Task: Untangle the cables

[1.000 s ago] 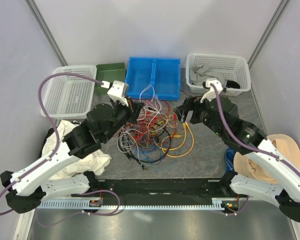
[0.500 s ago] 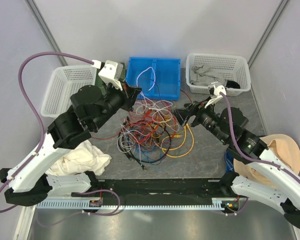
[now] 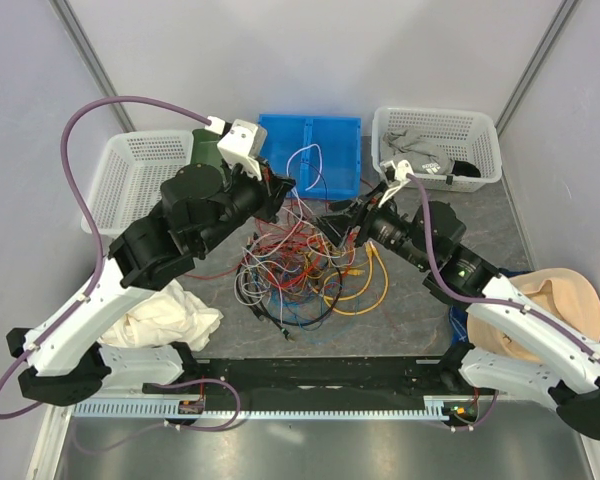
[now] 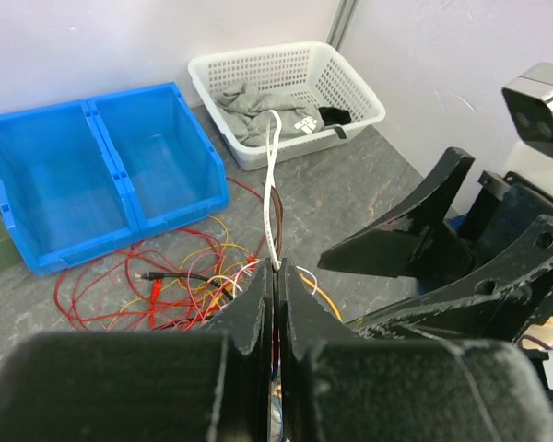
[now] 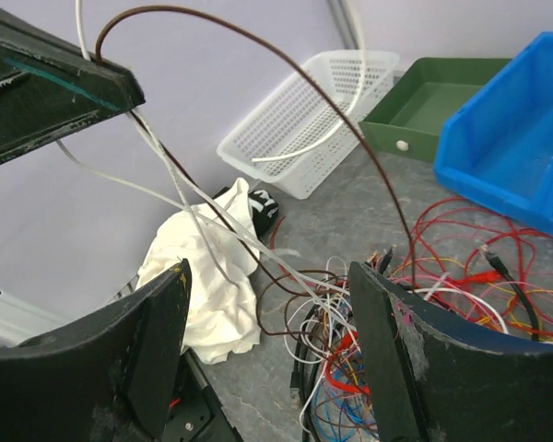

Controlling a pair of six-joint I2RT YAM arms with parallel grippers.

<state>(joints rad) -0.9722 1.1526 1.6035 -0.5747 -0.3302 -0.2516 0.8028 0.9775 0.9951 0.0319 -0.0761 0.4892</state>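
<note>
Left wrist view: shows the left gripper (image 4: 276,281) pressed fully together and raised above the table, pinching a thin white wire (image 4: 274,175) that loops up past the tips. Seems also to trap a thin brown wire (image 5: 286,55), going by the right wrist view, where both strands leave that gripper at top left. Shows the right gripper (image 5: 267,276) spread wide, with nothing between or against its pads, facing the left one from close by.

Places the tangled heap of thin red, orange, yellow, white, blue and black cables (image 3: 300,265) on the grey table (image 3: 410,300), at centre, just in front of the blue two-compartment plastic bin (image 3: 340,160) and below both grippers. Has a white lattice basket holding grey cloth (image 3: 435,112) at far right, another white lattice basket (image 3: 120,200) at far left, and a crumpled white cloth (image 3: 170,315) beside the left arm.

Turns on one relation: lifted strands slanting from the left pinch down into the heap, long axis steep. Puts that free span straight ahead of the right gripper's gap, crossing between its two fingers from the wrist camera but farther off, not touching. Makes the right arm the nearer one for a second grip; probably calls for a short advance onto the span. Cannot tell where each lifted wire ends inside the heap.
</note>
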